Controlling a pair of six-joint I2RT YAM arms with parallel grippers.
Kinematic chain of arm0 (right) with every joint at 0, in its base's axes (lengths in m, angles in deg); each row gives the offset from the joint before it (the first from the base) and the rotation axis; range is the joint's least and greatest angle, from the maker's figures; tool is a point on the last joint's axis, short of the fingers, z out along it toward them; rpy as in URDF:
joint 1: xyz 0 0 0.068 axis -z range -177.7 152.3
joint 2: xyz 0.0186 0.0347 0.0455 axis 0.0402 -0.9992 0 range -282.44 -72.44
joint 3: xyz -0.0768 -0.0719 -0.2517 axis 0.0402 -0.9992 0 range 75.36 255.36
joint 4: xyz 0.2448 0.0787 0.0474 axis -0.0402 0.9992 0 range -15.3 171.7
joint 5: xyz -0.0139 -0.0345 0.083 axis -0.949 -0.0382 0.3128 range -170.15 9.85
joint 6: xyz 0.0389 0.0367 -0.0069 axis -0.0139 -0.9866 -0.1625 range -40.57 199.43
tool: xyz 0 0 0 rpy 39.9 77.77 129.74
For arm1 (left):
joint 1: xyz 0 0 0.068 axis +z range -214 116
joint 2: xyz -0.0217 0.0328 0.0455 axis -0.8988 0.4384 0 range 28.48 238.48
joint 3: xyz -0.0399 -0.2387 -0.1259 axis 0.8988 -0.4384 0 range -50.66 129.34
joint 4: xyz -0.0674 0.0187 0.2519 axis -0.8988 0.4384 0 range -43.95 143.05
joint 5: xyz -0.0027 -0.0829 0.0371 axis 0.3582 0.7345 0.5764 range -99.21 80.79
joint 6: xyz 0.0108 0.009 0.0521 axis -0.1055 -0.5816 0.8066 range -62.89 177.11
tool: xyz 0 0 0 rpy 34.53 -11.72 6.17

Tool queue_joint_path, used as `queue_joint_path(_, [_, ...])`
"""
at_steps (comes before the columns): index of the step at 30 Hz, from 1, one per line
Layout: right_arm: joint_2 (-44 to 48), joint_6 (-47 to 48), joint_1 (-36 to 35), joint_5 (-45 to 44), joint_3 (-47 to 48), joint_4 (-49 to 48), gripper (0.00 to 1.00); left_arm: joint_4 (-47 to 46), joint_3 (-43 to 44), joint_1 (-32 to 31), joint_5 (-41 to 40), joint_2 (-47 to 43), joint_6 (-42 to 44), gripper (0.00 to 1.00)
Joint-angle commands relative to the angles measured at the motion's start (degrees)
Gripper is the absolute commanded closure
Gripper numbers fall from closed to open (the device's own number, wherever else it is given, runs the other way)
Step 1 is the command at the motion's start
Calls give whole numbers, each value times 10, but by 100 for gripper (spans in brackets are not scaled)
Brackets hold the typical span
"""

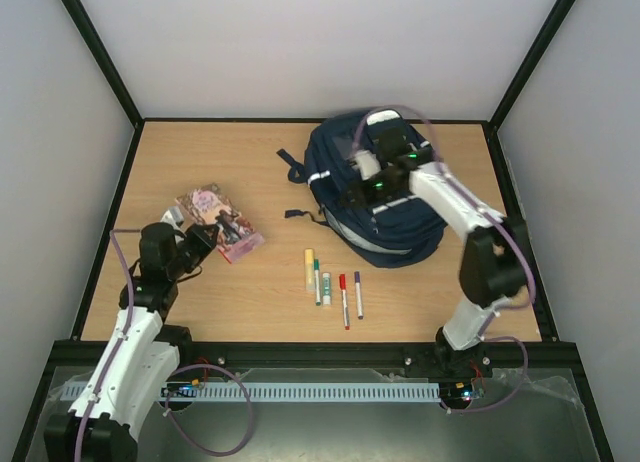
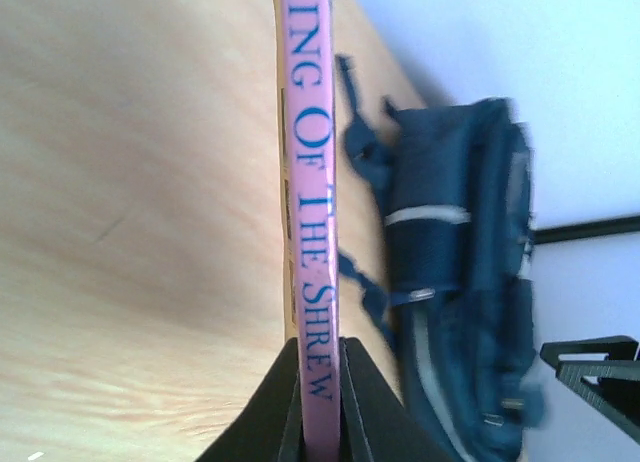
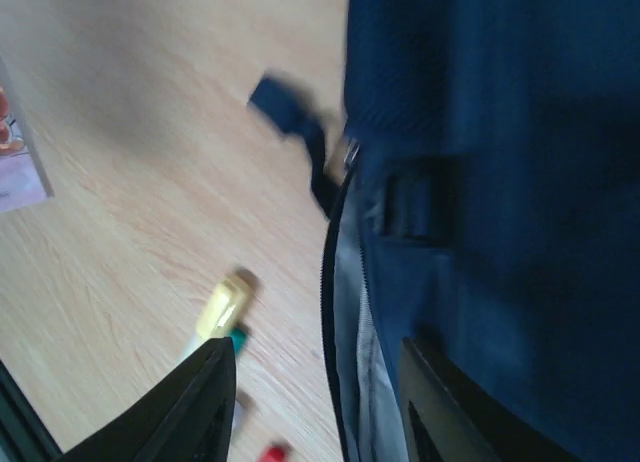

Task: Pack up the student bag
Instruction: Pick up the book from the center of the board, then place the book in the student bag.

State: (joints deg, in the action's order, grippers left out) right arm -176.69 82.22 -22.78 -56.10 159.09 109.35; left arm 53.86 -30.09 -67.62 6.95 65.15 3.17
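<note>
The student bag (image 1: 333,162) lies at the back right of the table, navy with white stripes; the left wrist view also shows the bag (image 2: 460,282). Its zip stands parted, showing pale grey lining (image 3: 350,312). My right gripper (image 1: 362,187) hovers open over the bag's left edge, and the zip edge runs between its jaws (image 3: 315,382) without being gripped. My left gripper (image 1: 224,230) is shut on a thin pink book (image 1: 212,210) at the left. The spine (image 2: 310,232) reads "…ing of the Shrew" and runs straight out from the jaws (image 2: 318,354).
Several pens lie in a row on the wood in front of the bag: a yellow highlighter (image 1: 309,267), a green marker (image 1: 317,280), a red pen (image 1: 343,300) and a dark pen (image 1: 359,294). Loose bag straps (image 1: 293,167) trail to the left. Black frame rails border the table.
</note>
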Motion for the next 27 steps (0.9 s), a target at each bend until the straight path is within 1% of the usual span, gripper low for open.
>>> queue_joint_path(1, [114,26,68,33,-75,18,52,-40,60,-11,67,-3,49,98])
queue_joint_path(4, [150,38,87,43,-97,32,47,-41,89,-24,74,10,62,98])
queue_joint_path(8, [178,37,95,60,-123,26,45,-28,117,-48,65,29,73,98])
queue_joint_path(14, [163,42,99,88,-108,34,44,-8,124,-72,40,27,66,98])
queue_joint_path(18, [154,40,102,125,-85,43,43,-4,142,-94,54,14,81,98])
queue_joint_path(20, [157,33,104,154,-81,40,41,-9,157,-110,71,10,93,98])
queue_joint_path(21, [159,32,106,175,-79,38,38,-12,163,-123,76,13,98,98])
queue_joint_path(23, [166,29,108,205,-74,36,31,-26,175,-138,94,26,106,98])
queue_joint_path(27, [179,28,108,263,-50,26,13,-80,208,-167,122,89,114,98])
